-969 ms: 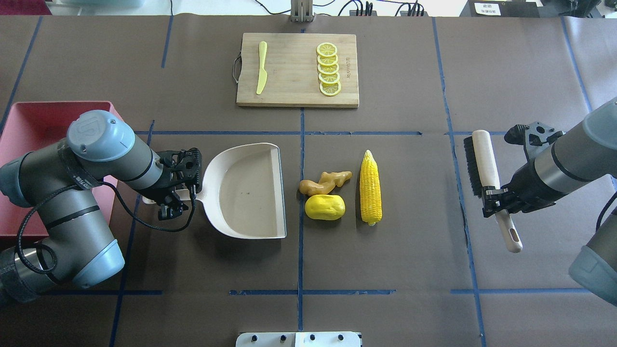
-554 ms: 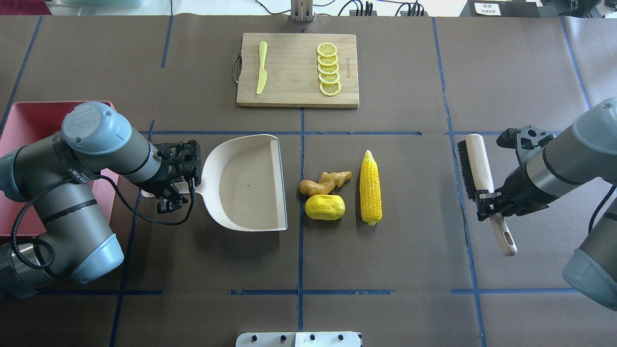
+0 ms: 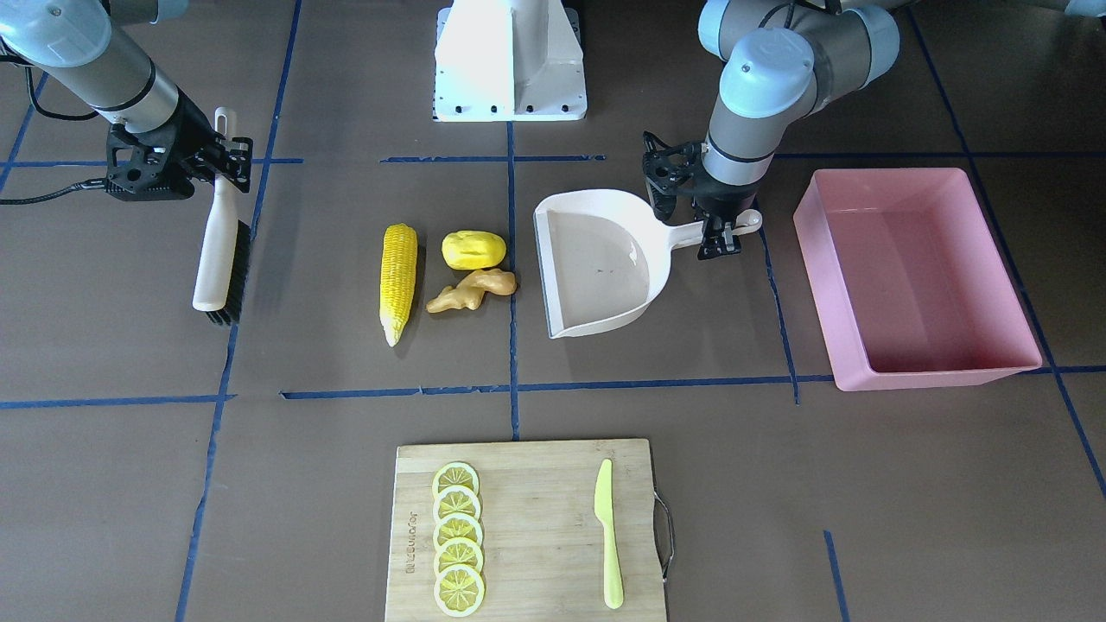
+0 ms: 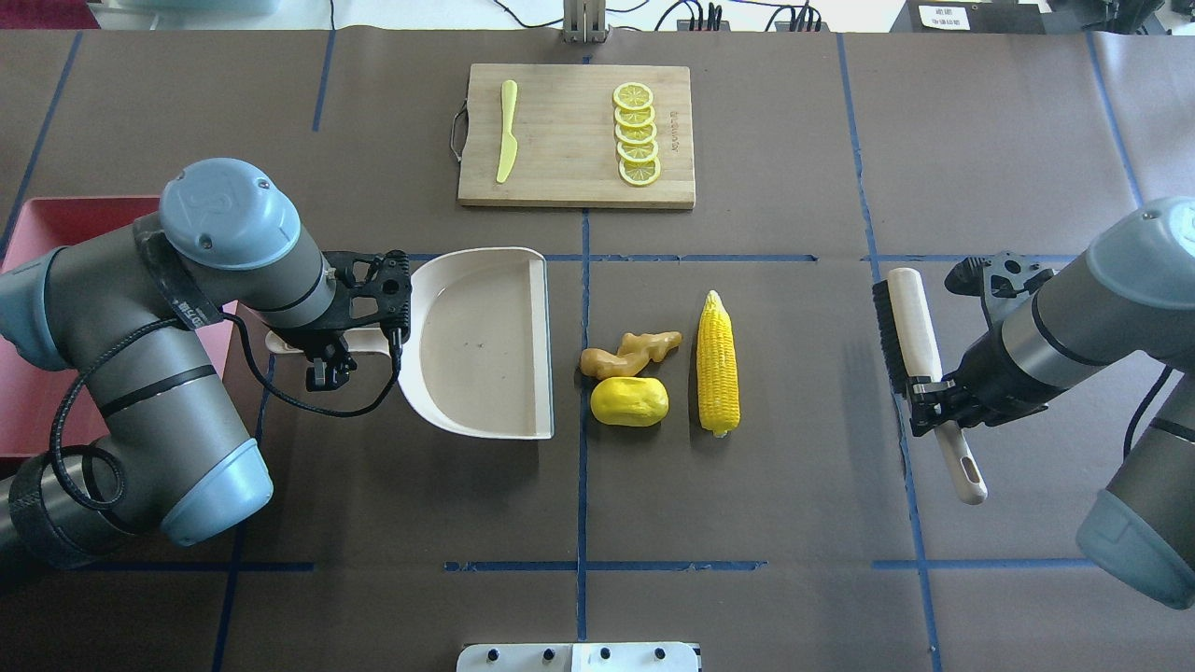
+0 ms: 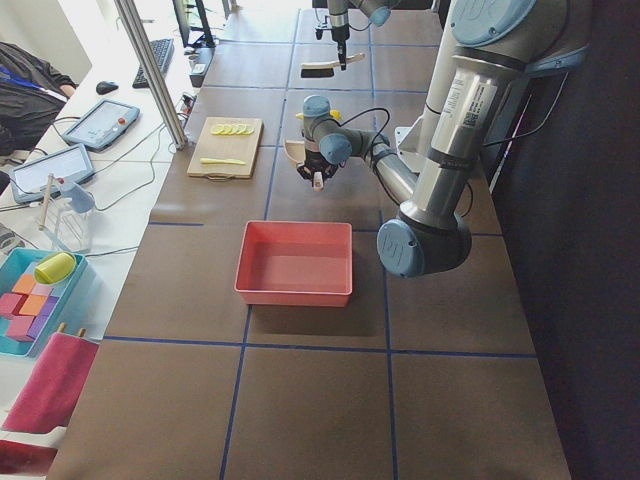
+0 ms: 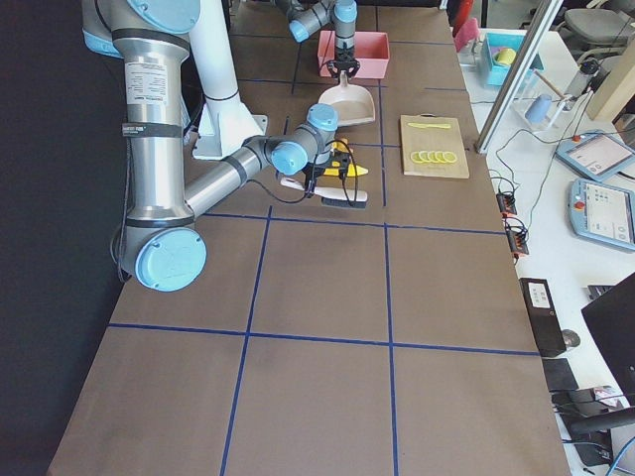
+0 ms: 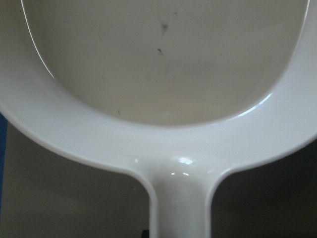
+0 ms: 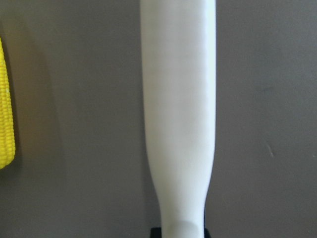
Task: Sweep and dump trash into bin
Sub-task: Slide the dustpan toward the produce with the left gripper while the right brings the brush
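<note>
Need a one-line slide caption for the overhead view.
Pre-sweep: left gripper holds dustpan, right gripper holds brush; corn, potato, ginger between.

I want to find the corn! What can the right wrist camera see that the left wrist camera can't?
Only the right wrist camera shows the white brush handle and an edge of the yellow toy corn cob. Only the left wrist camera shows the cream plastic dustpan. Both show the brown table covering underneath.

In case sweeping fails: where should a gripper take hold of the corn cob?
Grip the corn cob across its middle, from straight above, jaws closing sideways. It lies flat, lengthwise away from the robot, and a gap separates it from the yellow lump, so both long sides look free.
</note>
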`<control>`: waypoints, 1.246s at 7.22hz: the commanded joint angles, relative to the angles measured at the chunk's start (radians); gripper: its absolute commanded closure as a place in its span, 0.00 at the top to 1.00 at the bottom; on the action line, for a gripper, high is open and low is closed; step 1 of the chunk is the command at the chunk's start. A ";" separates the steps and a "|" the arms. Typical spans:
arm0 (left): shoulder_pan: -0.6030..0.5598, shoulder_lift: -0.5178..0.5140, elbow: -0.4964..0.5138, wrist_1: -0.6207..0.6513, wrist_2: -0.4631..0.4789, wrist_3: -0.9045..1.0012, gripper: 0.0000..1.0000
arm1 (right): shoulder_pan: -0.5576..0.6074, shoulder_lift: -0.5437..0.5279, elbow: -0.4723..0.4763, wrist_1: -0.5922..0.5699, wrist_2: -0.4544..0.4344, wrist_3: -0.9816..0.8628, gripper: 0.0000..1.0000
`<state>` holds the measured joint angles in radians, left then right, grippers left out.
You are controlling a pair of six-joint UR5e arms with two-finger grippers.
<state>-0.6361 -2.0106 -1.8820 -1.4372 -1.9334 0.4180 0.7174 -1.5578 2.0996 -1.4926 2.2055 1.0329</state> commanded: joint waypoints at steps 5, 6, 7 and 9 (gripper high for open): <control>0.064 -0.039 0.066 0.049 0.016 0.007 0.00 | -0.105 0.183 -0.018 -0.186 -0.027 0.061 0.00; 0.062 -0.046 0.072 0.070 0.016 0.007 0.00 | -0.125 0.202 -0.021 -0.210 -0.042 0.059 0.00; 0.064 -0.072 0.073 0.116 0.016 0.007 0.00 | -0.145 0.206 -0.023 -0.215 -0.056 0.059 0.00; 0.064 -0.077 0.075 0.126 0.016 0.007 0.00 | -0.179 0.214 -0.048 -0.215 -0.085 0.059 0.00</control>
<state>-0.5724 -2.0824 -1.8081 -1.3206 -1.9175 0.4249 0.5599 -1.3512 2.0685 -1.7044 2.1372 1.0923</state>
